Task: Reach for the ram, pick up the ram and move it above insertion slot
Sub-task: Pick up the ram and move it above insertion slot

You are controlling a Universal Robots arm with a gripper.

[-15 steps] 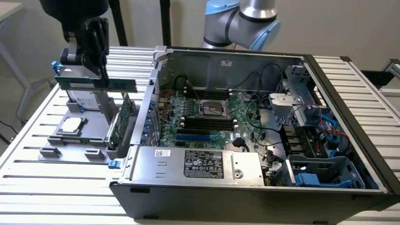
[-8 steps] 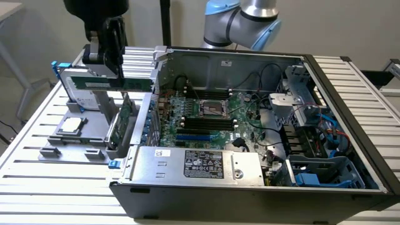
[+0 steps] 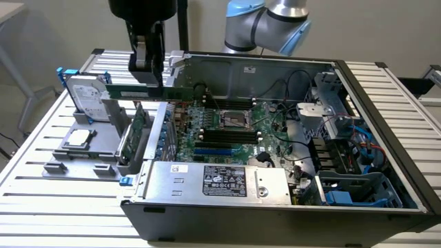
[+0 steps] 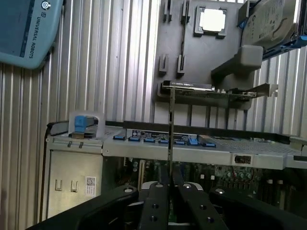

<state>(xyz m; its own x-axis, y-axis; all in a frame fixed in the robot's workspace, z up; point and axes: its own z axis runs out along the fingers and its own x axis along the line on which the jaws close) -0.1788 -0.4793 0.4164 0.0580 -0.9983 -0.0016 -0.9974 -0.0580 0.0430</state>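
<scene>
- Pincer [image 4: 171, 191] fingers [image 4: 156, 201] were closed on the ram [image 4: 172, 139], which ran edge-on away from the wrist camera as a thin dark line between them.
- In the exterior view, the pincer [image 3: 153, 77] held the ram [image 3: 148, 93] by its top edge; the green stick hung level in the air, clear of any support.
- Reaching and lifting therefore looked done, judged from the stick being off the grey holder tray [image 3: 76, 150] and carried in the grip.
- Beneath and just beyond the ram stood the near wall of the open computer case [image 3: 276, 206], with its blue clips [image 4: 153, 139] along the edge as the wrist view showed them.
- One end of the ram reached over the case's edge; the rest hung over the gap beside the upright green card [image 3: 136, 132].
- Farther in, the dark memory slots [image 3: 231, 135] lay on the motherboard [image 3: 238, 129], well apart from the ram toward the exterior view's right.
- Travel to a spot above the slots appeared to be the part left.
- Behind, the hard drive [image 3: 88, 101] stood in the grey holder tray.
</scene>
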